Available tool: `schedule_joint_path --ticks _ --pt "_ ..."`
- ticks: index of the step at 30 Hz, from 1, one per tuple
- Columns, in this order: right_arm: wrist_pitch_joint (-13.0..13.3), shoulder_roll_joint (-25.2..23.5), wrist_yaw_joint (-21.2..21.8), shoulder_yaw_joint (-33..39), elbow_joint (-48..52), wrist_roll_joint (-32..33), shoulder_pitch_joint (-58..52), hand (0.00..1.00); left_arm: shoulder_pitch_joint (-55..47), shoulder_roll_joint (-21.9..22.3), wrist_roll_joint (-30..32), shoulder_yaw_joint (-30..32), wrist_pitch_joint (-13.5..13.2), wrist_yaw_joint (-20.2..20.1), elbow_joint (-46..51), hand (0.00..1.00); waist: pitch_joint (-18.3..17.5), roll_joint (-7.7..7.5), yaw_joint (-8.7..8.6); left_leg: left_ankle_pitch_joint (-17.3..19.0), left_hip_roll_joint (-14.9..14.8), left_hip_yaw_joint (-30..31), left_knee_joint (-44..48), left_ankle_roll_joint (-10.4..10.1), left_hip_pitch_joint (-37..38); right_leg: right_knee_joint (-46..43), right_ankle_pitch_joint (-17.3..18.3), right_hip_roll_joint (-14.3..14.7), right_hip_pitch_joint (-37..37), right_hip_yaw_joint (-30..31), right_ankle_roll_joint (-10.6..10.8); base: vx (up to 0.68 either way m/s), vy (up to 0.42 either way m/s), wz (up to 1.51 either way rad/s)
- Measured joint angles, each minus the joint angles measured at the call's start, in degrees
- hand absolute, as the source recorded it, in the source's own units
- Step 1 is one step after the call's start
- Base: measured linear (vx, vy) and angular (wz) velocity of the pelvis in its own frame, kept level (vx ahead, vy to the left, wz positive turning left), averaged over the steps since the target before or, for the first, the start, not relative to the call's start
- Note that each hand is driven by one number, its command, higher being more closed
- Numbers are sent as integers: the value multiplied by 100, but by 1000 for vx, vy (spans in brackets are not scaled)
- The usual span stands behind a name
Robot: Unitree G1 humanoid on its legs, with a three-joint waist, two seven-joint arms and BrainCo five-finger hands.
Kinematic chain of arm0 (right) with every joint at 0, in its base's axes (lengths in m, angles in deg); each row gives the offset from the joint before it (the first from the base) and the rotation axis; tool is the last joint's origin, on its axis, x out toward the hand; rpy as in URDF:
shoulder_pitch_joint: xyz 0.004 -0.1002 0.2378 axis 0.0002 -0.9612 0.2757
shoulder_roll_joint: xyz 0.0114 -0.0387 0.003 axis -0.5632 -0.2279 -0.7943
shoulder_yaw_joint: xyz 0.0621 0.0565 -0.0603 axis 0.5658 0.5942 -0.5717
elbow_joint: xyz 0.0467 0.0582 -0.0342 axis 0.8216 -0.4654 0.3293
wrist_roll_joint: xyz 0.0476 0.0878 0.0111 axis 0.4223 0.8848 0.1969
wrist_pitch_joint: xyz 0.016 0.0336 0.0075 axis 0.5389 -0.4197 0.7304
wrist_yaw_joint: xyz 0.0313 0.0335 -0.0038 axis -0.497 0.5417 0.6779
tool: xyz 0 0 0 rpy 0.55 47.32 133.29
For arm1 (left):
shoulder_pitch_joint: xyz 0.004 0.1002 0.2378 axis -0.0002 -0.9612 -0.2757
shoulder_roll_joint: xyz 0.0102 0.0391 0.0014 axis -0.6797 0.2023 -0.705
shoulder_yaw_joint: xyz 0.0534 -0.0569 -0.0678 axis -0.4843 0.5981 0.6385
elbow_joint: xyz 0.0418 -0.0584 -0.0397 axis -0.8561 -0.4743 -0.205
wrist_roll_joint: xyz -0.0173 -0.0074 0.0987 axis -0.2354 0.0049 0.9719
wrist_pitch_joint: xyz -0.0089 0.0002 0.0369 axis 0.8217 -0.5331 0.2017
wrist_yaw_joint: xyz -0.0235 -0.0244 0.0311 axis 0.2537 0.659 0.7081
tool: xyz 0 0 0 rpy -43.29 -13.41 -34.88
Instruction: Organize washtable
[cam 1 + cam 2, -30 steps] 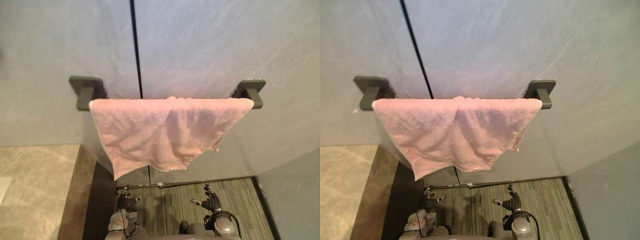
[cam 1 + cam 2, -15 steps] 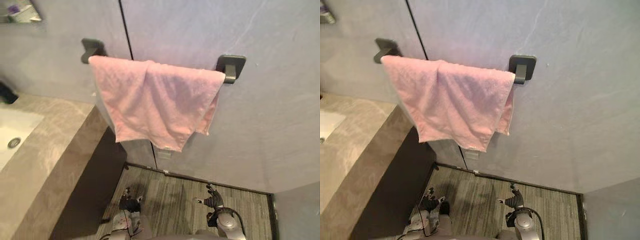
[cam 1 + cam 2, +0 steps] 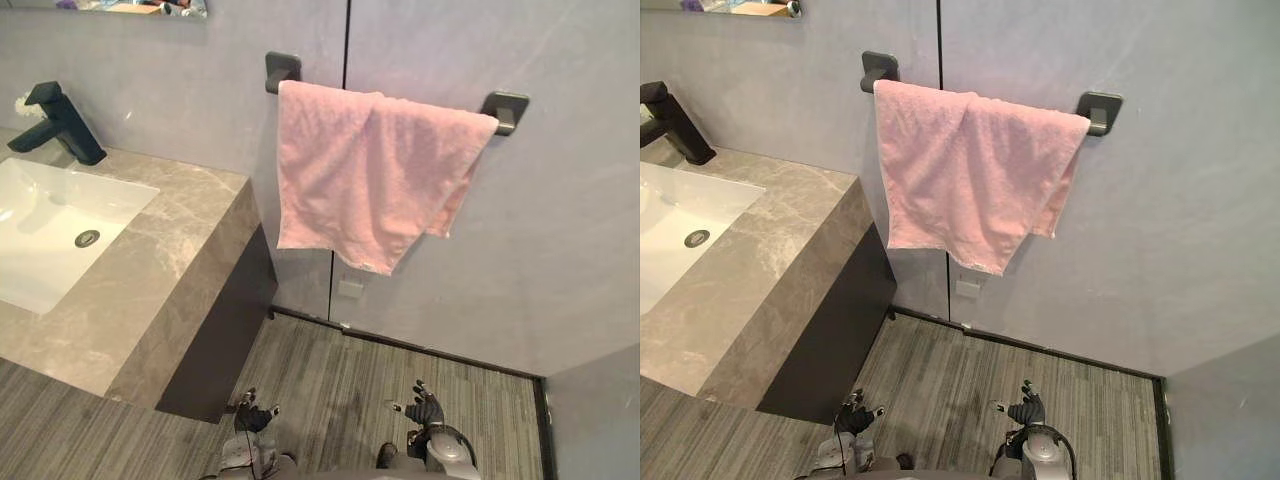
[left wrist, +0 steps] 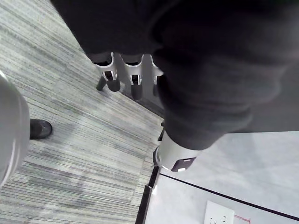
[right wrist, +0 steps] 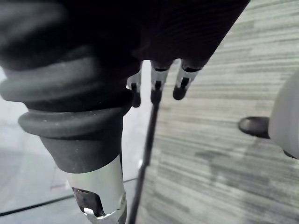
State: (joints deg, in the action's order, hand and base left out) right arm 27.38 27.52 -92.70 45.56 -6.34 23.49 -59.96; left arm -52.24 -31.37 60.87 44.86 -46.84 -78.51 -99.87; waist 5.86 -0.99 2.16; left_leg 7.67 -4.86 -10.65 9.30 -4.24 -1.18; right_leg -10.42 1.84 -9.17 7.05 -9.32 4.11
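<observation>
A pink towel [image 3: 375, 170] hangs folded over a dark towel bar [image 3: 505, 105] on the grey wall. To its left stands the washtable, a marble counter [image 3: 170, 270] with a white sink [image 3: 50, 220] and a black faucet [image 3: 60, 120]. My left hand [image 3: 250, 418] and right hand [image 3: 424, 408] hang low over the striped floor, far below the towel. Both are open and hold nothing. In the wrist views the left hand's fingers [image 4: 133, 77] and the right hand's fingers [image 5: 159, 84] point slantwise down at the floor.
A mirror's lower edge [image 3: 130, 6] shows above the faucet. A wall socket [image 3: 349, 288] sits under the towel. The counter's dark side panel [image 3: 225, 330] drops to the floor beside my left hand. A wall corner [image 3: 545, 400] closes the right side.
The camera has swung left and tipped, so the counter, sink and faucet have come into view. The towel stays on its bar. Both hands stay low and empty.
</observation>
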Motion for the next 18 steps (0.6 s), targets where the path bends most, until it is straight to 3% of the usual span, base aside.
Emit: schedule_joint_path --ticks 5,12,16,18 --pt "-28 39 2 9 -160 -4 -31 0 -24 40 87 156 2 -3 -148 0 -28 123 -121 -163 95 -42 -272 2 121 255 -269 26 -52 108 -35 -107 20 -15" --pt "-26 32 4 1 -163 -8 -99 0 -39 85 255 387 24 -16 -169 0 -39 50 -118 -147 94 -26 -453 18 324 215 -210 102 -121 208 -4 -34 -11 -11" --pt "-12 2 1 -56 -159 -2 -120 0 44 95 253 391 67 -18 -171 0 -49 -53 -141 -121 205 450 -245 57 167 -692 562 366 152 1125 84 71 -53 47" --pt "-14 19 1 -56 -172 2 -119 0 113 147 251 392 70 -14 -166 0 -40 -80 -111 -102 254 778 -100 82 58 -896 782 393 134 1134 55 104 -65 88"
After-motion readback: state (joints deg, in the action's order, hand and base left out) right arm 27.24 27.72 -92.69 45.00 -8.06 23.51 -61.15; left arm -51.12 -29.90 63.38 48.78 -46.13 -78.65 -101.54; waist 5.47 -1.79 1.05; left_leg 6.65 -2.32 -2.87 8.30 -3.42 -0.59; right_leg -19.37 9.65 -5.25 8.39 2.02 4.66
